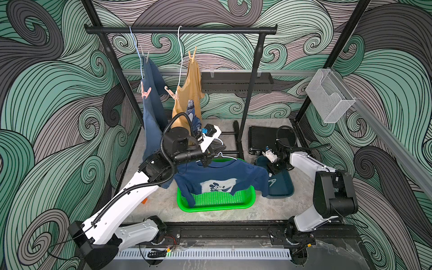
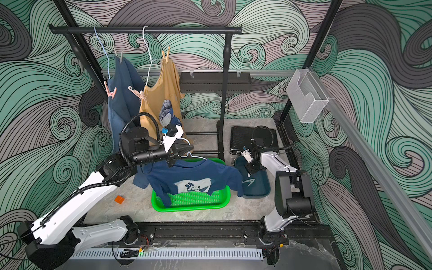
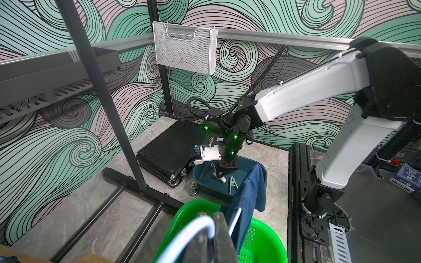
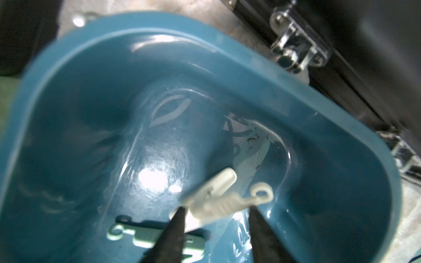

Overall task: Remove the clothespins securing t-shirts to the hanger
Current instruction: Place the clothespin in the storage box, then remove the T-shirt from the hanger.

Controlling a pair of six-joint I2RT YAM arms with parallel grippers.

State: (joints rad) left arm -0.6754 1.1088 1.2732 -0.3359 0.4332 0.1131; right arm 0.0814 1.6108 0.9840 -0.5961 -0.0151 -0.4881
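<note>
Right gripper (image 4: 216, 208) stands with jaws spread, a white plastic clothespin (image 4: 216, 193) loose inside the dark teal plastic tub (image 4: 68, 50), near a pale teal clothespin (image 4: 141, 234). Left gripper (image 2: 182, 148) clamps the navy Mickey t-shirt's (image 1: 210, 173) white wire hanger (image 1: 225, 157) beside the tub. Four clothespins (image 1: 145, 92) on the rack behind the tub are left, I judge.

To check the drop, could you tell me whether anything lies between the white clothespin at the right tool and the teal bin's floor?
Nothing visible does: the white clothespin sits at the open right tool, over bare floor of the teal bin. A pale green clothespin lies aside.
</note>
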